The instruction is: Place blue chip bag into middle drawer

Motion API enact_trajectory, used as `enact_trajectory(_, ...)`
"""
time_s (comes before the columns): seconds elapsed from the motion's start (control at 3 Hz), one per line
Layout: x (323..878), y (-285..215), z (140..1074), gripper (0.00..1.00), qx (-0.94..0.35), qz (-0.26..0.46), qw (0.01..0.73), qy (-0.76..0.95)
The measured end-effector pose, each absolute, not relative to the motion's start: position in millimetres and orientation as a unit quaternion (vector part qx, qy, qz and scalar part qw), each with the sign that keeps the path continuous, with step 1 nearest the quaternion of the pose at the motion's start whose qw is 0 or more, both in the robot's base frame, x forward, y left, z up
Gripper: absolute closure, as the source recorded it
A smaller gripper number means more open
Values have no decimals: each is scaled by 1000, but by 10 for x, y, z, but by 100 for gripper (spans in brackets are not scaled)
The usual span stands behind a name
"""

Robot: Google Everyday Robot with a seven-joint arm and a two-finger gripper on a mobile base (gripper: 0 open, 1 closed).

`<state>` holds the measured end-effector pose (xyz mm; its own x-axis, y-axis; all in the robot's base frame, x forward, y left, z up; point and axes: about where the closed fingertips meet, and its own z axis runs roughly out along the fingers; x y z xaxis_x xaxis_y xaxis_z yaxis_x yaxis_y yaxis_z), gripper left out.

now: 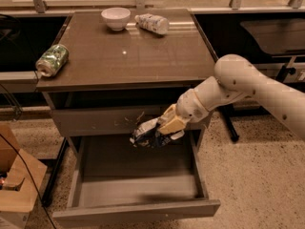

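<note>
I am gripping the blue chip bag (144, 133) tight in my gripper (161, 129), which is hanging over the back of the open middle drawer (136, 213), toward its 12 o'clock edge and just under the scratched drawer front (95, 120). The pick-up is looking done and the drawer is standing open. Lowering and letting go are what I am judging to be left. The bag is sticking out at my gripper's 9 o'clock, crumpled, dark blue with white patches, apparently clear of the drawer floor.
</note>
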<state>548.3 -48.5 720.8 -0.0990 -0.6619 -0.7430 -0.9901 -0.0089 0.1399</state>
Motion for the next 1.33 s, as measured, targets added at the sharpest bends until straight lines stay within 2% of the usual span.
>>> enact_trajectory(0.67,5415,-392,6475,100,-600,352,217,686)
enact_trajectory(1.33,5330,-501,5654,100,-532,367,227,729)
